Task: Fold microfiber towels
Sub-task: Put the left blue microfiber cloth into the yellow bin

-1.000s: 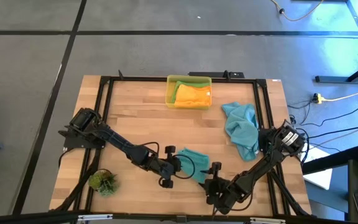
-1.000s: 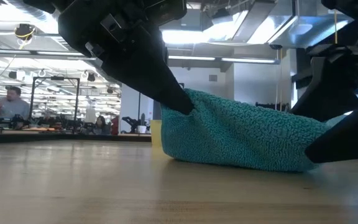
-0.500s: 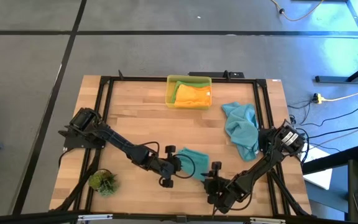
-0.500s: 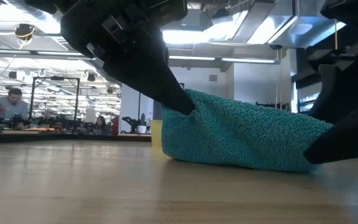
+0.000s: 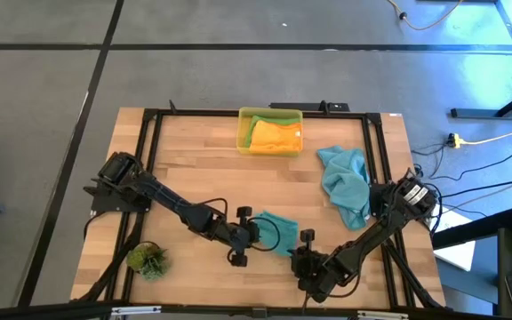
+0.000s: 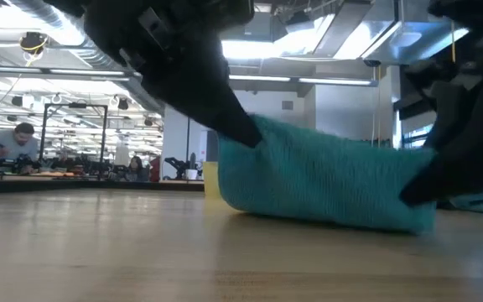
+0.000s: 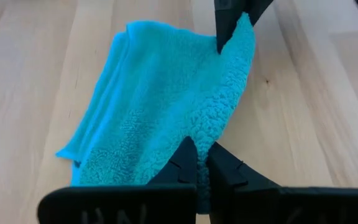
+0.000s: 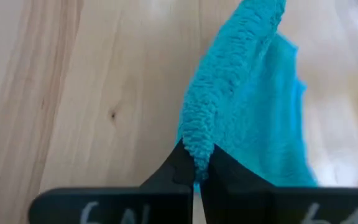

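Observation:
A teal-blue microfiber towel (image 5: 274, 229) lies near the table's front edge, between both grippers. One edge is raised; the rest lies on the wood. My left gripper (image 5: 254, 233) is shut on the towel's left end. My right gripper (image 5: 293, 252) is shut on its near right end. A second teal-blue towel (image 5: 345, 182) lies crumpled on the table's right side. An orange towel (image 5: 276, 135) lies in the yellow bin (image 5: 244, 130). My left gripper pinches the raised edge's left end (image 7: 199, 138) between its two fingers. The fingers slant down from the table's left. That end is held off the wood (image 6: 254, 134). My right gripper pinches the same edge's other end (image 8: 197, 144) between its two fingers, slanting down from the near right. The edge runs between the two holds, and the cloth below it lies on the table (image 6: 325, 214).
The yellow bin stands at the table's far middle. A small green plant tuft (image 5: 147, 260) sits at the near left corner. A black frame (image 5: 149, 142) runs around the tabletop. Bare wood lies in the middle and on the far left.
My right gripper has shut on the towel's near right end. It has also rolled a little. The towel's right end has been drawn slightly toward the left. My left gripper has kept its hold.

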{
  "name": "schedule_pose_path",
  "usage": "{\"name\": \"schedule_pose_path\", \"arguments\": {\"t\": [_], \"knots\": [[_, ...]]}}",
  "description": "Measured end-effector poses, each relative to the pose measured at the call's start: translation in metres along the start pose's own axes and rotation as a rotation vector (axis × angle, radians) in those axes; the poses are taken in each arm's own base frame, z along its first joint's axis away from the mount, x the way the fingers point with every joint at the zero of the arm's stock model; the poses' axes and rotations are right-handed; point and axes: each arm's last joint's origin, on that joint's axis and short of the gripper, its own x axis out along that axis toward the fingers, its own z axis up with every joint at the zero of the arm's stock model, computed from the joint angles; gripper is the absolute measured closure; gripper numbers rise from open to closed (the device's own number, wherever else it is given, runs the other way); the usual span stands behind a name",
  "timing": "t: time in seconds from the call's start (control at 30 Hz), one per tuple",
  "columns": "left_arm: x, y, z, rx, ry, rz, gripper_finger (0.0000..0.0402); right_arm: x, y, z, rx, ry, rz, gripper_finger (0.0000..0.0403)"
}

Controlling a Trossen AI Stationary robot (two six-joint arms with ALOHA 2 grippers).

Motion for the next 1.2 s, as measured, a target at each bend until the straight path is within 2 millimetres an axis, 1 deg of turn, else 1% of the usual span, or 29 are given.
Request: {"name": "schedule_pose_path", "arguments": {"t": [0.13,0.23,0.3,0.37,0.43,0.53,0.6,0.73,0.93,1.0,1.1,1.2], "knots": [[-0.013,0.008,0.010,0.027,-0.020,0.007,0.0402,-0.012,-0.015,0.016,0.013,-0.040,0.000,0.0396],[-0.029,0.017,0.020,0.036,-0.042,0.016,0.0402,-0.023,-0.029,0.029,0.000,-0.098,-0.054,0.0396],[-0.042,0.023,0.026,0.056,-0.049,0.035,0.0402,-0.029,-0.042,0.038,-0.017,-0.119,-0.074,0.0396],[-0.056,0.030,0.032,0.085,-0.071,0.061,0.0402,-0.034,-0.059,0.047,-0.023,-0.125,-0.091,0.0396],[-0.071,0.038,0.040,0.108,-0.107,0.085,0.0402,-0.034,-0.078,0.055,-0.023,-0.123,-0.122,0.0396],[-0.090,0.056,0.048,0.140,-0.135,0.142,0.0402,-0.027,-0.109,0.063,-0.013,-0.109,-0.174,0.0396],[-0.096,0.070,0.051,0.154,-0.128,0.196,0.0402,-0.021,-0.131,0.065,0.000,-0.088,-0.201,0.0396],[-0.097,0.107,0.054,0.163,-0.097,0.293,0.0402,-0.017,-0.171,0.066,0.008,-0.062,-0.244,0.0396],[-0.098,0.164,0.054,0.141,-0.057,0.388,0.0402,-0.029,-0.229,0.062,0.043,-0.080,-0.277,0.0396],[-0.102,0.182,0.053,0.132,-0.050,0.418,0.0402,-0.034,-0.249,0.060,0.053,-0.086,-0.296,0.0396],[-0.109,0.207,0.055,0.126,-0.084,0.447,0.0402,-0.040,-0.278,0.056,0.068,-0.099,-0.299,0.0396],[-0.114,0.231,0.056,0.125,-0.132,0.468,0.0402,-0.041,-0.307,0.050,0.102,-0.118,-0.300,0.0396]]}}
